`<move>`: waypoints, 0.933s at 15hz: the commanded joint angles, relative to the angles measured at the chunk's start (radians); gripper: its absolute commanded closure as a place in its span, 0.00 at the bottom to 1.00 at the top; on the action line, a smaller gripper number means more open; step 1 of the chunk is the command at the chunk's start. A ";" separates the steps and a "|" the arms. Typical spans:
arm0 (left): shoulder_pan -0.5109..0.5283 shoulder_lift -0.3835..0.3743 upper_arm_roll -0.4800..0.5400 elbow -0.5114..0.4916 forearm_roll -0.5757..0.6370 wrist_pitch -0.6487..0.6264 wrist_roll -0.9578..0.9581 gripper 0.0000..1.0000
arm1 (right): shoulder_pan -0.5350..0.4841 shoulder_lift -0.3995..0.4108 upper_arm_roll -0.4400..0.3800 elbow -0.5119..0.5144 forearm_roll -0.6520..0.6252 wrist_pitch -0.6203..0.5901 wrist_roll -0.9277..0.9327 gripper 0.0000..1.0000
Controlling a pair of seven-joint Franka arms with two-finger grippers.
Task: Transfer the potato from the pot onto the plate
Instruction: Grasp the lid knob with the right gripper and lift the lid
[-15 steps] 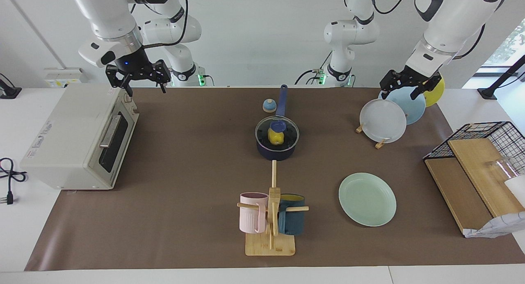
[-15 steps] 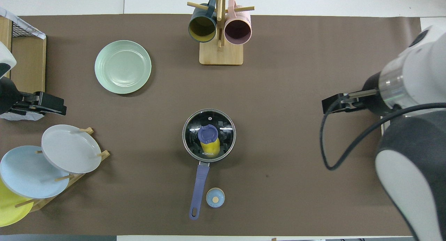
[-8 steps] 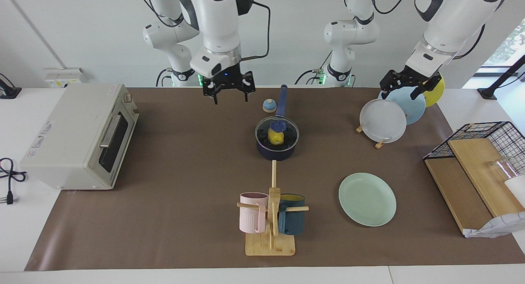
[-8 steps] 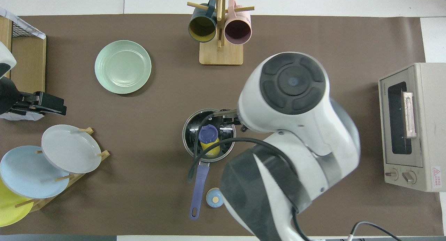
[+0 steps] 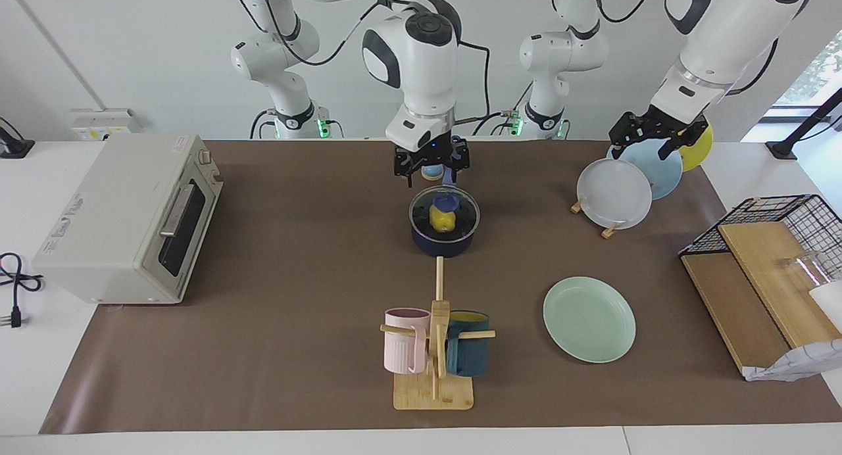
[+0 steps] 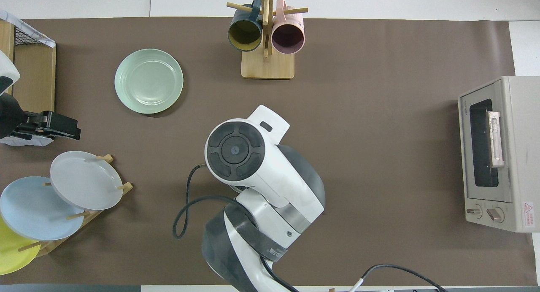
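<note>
Across the tabletop (image 5: 263, 350) lies a brown mat that covers nearly its whole length, with white surface showing at the edges; a plain white wall rises at the robots' edge, and a window shows at the left arm's end of the room.

Near the middle of the mat stands the pot (image 5: 445, 239), dark navy, under a glass lid (image 5: 460, 208) with a blue knob, its long handle (image 5: 453, 154) pointing toward the robots. Through the lid the yellow potato (image 5: 441, 219) is seen lying inside the pot. In the overhead view the right arm hides pot and potato alike.

The right gripper (image 5: 431, 168) hangs over the middle of the pot, above its lid, its fingers apart and holding nothing. A small blue dome-shaped object (image 5: 431, 171) sits beside the handle, partly hidden by that gripper.

The left gripper (image 5: 652, 139) waits with fingers apart over the plate rack (image 5: 608, 230) near the corner at the left arm's end, where grey-white, light blue and yellow plates stand on edge.

The mint-green plate (image 5: 589, 319) lies flat, farther from the robots than the pot and toward the left arm's end. A wooden mug tree (image 5: 435, 356) with a pink mug (image 5: 402, 340) and a dark teal mug (image 5: 468, 353) stands near the edge farthest from the robots. A toaster oven (image 5: 125, 218) sits at the right arm's end, a wire basket (image 5: 783, 212) with wooden boards at the left arm's end.
</note>
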 commanded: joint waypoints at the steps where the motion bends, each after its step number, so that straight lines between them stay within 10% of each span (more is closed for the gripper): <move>1: 0.014 -0.015 -0.012 -0.009 0.007 -0.009 -0.006 0.00 | 0.013 0.003 -0.006 -0.048 -0.038 0.057 0.021 0.00; 10: 0.014 -0.015 -0.012 -0.008 0.007 -0.009 -0.006 0.00 | 0.016 -0.037 -0.004 -0.174 -0.037 0.147 0.024 0.00; 14: 0.014 -0.015 -0.012 -0.009 0.007 -0.009 -0.006 0.00 | 0.016 -0.040 -0.004 -0.179 -0.037 0.149 0.024 0.42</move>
